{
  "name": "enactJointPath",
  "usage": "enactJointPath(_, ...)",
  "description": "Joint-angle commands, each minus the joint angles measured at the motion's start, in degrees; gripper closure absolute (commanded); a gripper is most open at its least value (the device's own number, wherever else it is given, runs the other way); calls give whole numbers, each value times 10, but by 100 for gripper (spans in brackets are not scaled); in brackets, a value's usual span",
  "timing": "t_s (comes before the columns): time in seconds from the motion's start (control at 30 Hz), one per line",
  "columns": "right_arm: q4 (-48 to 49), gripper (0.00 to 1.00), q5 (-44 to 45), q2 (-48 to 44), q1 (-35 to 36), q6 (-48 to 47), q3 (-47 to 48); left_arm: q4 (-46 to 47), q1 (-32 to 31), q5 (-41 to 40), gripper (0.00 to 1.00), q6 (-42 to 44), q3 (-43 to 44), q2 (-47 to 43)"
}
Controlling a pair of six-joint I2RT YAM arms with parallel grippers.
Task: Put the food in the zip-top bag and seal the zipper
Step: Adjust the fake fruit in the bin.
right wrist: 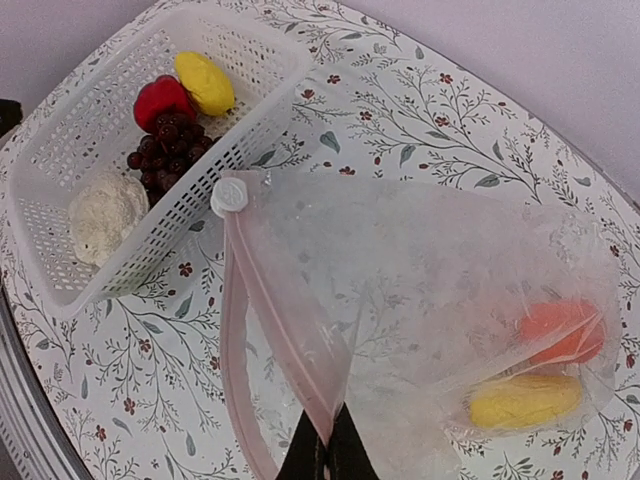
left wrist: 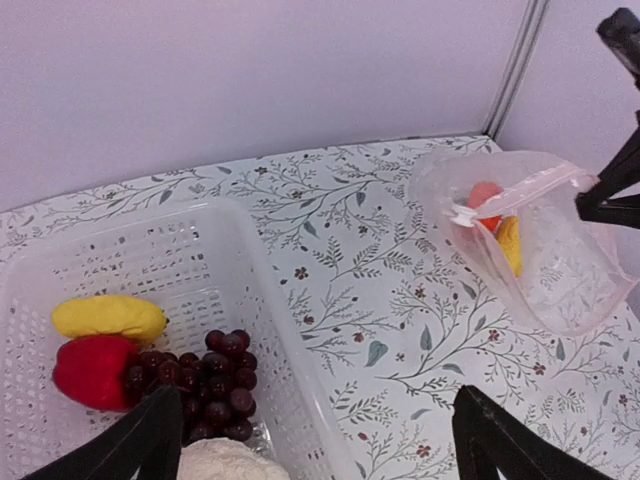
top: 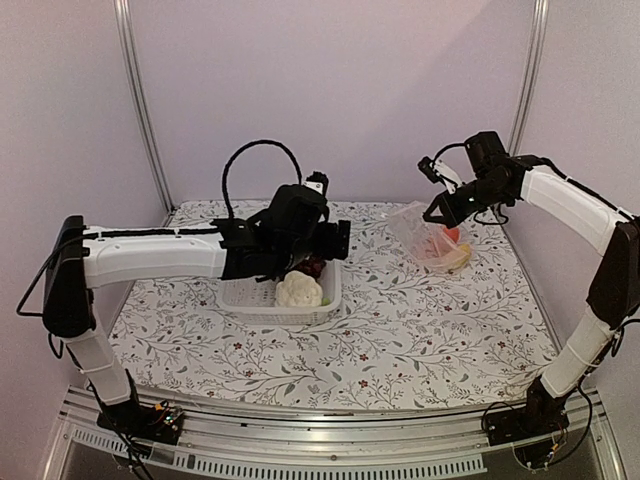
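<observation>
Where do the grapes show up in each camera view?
Top external: grapes at centre, in the basket.
Left wrist: grapes bottom left.
Right wrist: grapes upper left.
Shared landmark: the cauliflower beside them.

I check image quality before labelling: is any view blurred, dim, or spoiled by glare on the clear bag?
Top external: dim, pinkish, soft; the zip-top bag looks hazy. Left wrist: even light, grapes sharp, no glare. Right wrist: only mild sheen on the crinkled plastic; the orange piece and yellow piece show blurred through it.
</observation>
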Motion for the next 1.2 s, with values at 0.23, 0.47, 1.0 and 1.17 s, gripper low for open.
enactJointPath(0.23,27,100,-109,6,0,-27,13,-218,135,84,9,-163,-19,-31)
enactJointPath(0.47,42,100,-91,-14,4,-30,-25,-268,213,122,13,-143,36,12)
enactJointPath(1.0,82,100,-93,-63,4,-29,-97,-343,257,97,1,-74,256,228)
enactJointPath(1.17,83,100,-95,-67,5,-28,-101,-353,269,106,2,-110,305,277)
